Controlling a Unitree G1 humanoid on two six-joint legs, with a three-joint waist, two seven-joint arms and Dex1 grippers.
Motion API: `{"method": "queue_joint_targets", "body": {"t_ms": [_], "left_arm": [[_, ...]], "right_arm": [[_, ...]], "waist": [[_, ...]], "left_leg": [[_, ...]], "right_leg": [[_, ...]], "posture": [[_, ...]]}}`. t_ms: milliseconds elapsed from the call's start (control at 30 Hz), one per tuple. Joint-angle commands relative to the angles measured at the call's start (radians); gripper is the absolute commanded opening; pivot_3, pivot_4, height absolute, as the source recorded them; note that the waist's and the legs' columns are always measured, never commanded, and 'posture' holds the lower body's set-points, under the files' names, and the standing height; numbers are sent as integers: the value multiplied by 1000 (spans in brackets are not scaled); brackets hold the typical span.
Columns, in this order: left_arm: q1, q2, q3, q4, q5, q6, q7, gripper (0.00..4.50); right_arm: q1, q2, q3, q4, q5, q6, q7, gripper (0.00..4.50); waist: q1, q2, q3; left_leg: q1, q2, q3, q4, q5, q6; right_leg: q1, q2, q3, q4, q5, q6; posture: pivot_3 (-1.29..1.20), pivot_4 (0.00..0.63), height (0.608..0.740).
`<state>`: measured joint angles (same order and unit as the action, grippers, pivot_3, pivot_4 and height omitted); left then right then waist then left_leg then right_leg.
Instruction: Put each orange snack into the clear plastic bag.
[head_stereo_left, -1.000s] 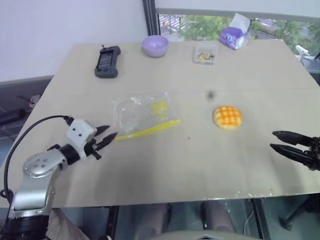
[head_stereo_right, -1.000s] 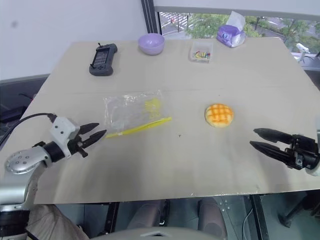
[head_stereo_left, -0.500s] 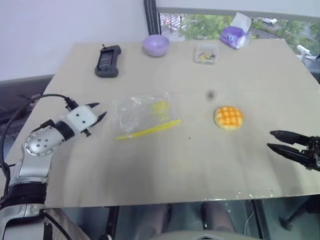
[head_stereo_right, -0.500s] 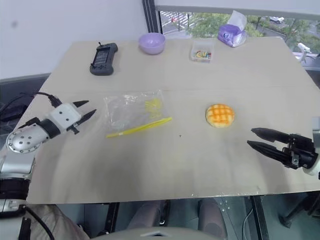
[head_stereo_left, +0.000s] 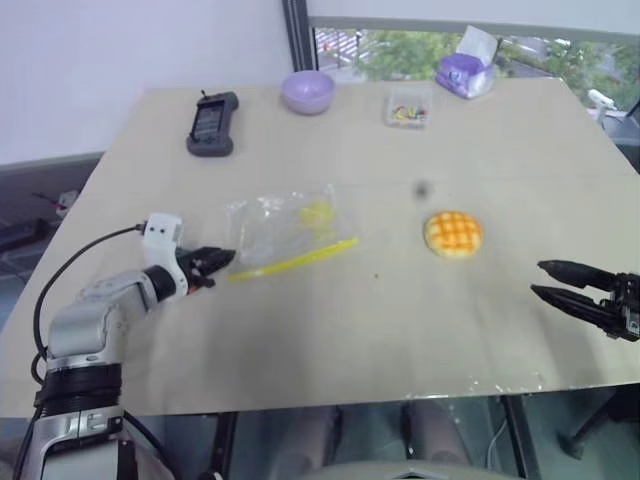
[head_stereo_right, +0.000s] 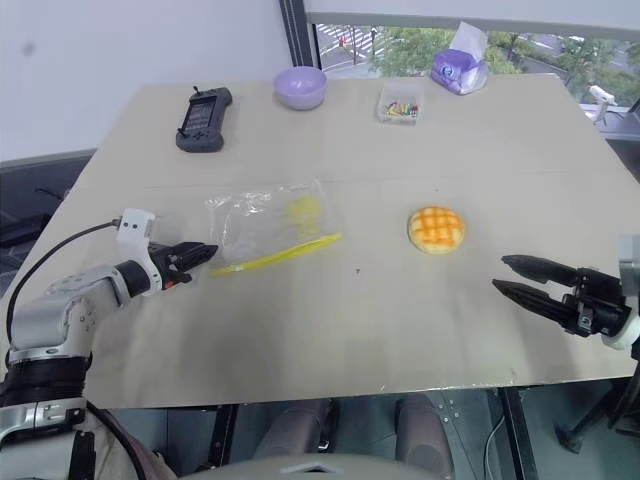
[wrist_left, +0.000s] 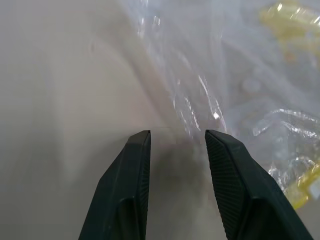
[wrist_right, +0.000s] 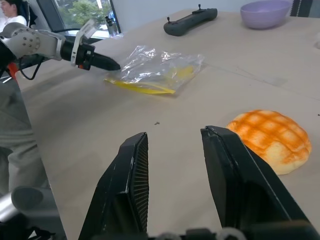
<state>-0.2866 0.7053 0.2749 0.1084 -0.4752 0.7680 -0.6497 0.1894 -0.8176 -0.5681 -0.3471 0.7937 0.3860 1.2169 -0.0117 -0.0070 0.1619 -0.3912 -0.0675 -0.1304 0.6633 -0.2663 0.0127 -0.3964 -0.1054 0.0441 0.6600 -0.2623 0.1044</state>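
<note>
The orange snack (head_stereo_left: 453, 232), a round bun with a grid-scored top, lies on the table right of centre. Left of centre lies the clear plastic bag (head_stereo_left: 285, 230), flat, its yellow strip (head_stereo_left: 297, 259) on the near edge. My left gripper (head_stereo_left: 215, 263) is low over the table at the bag's left corner, open, its tips at the crinkled edge of the bag (wrist_left: 225, 75) with nothing gripped. My right gripper (head_stereo_left: 545, 280) hovers open near the table's right front, pointing towards the bun (wrist_right: 270, 137), which lies a short way beyond its fingers.
Along the far edge of the table (head_stereo_left: 330, 340) stand a black handheld controller (head_stereo_left: 211, 122), a purple bowl (head_stereo_left: 307, 91), a small clear box of colourful bits (head_stereo_left: 410, 108) and a purple tissue pack (head_stereo_left: 463, 70).
My left gripper has rolled, dropped lower and moved in to the bag's left corner. The right gripper, the bun and the bag have stayed put.
</note>
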Motion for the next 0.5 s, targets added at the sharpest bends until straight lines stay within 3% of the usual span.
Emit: {"method": "queue_joint_targets", "body": {"t_ms": [33, 400, 500], "left_arm": [[-35, -26, -1, 31, -11, 51, 24, 1835], [-172, -126, -21, 224, -14, 157, 56, 1835], [-196, -131, -31, 255, -6, 182, 58, 1221]], "right_arm": [[-8, -4, -21, -10, 7, -16, -3, 1832], [-2, 2, -25, -21, 7, -16, -18, 1832], [4, 5, -28, -26, 8, -18, -22, 1878]], "waist": [[4, 0, 0], [25, 3, -2], [26, 4, -3]], "left_leg": [[0, 0, 0, 0, 0, 0], [9, -1, 0, 0, 0, 0], [11, -1, -1, 0, 0, 0]], "right_leg": [[0, 0, 0, 0, 0, 0], [10, 0, 0, 0, 0, 0], [14, 0, -1, -1, 0, 0]], "posture": [[0, 150, 740], [0, 150, 740], [0, 150, 740]]}}
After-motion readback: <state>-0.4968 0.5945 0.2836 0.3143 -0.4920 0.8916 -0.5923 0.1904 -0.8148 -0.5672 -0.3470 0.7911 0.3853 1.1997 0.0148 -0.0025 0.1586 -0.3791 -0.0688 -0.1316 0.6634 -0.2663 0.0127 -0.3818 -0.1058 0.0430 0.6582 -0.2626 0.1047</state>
